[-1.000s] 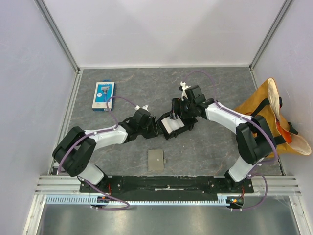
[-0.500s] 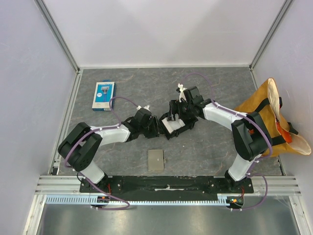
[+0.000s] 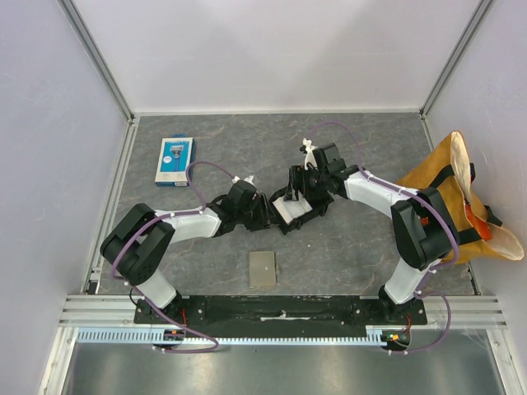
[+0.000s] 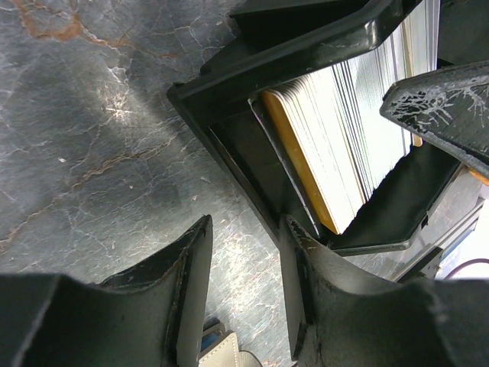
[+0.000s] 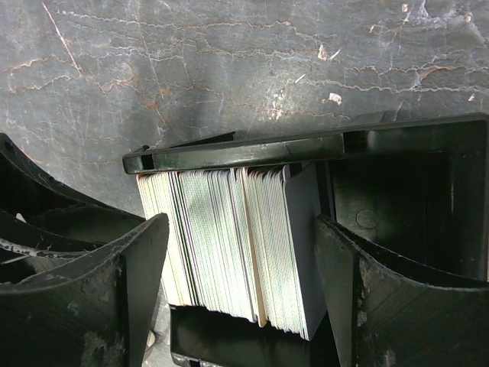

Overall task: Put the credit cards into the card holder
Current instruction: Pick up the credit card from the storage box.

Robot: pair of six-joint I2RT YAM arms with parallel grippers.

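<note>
1. The credit cards (image 5: 229, 245) stand on edge, packed in a row, inside a black tray (image 5: 306, 144) in the middle of the table (image 3: 206, 263). They are mostly white, and a dark grey card sits at one end of the row.
2. The right gripper (image 5: 241, 222) is over the tray with its jaws spread wide. One finger is on each side of the card row. Its fingers (image 5: 367, 290) have hold of nothing, and whether they touch the outer cards cannot be told.
3. The left gripper (image 4: 246, 229) is low at the tray's left end. Its fingers (image 4: 183, 290) are partly apart, and only the table and part of the card holder show between them. One finger is right against the tray's outer wall. It holds nothing that can be seen.
4. The card holder (image 3: 263, 269) lies flat and folded shut on the table. It is on the near side of the tray, well apart from both grippers.
5. A blue-and-white pack (image 3: 174, 160) lies at the far left of the table.
6. An orange bag (image 3: 461, 193) sits at the right edge.
</note>
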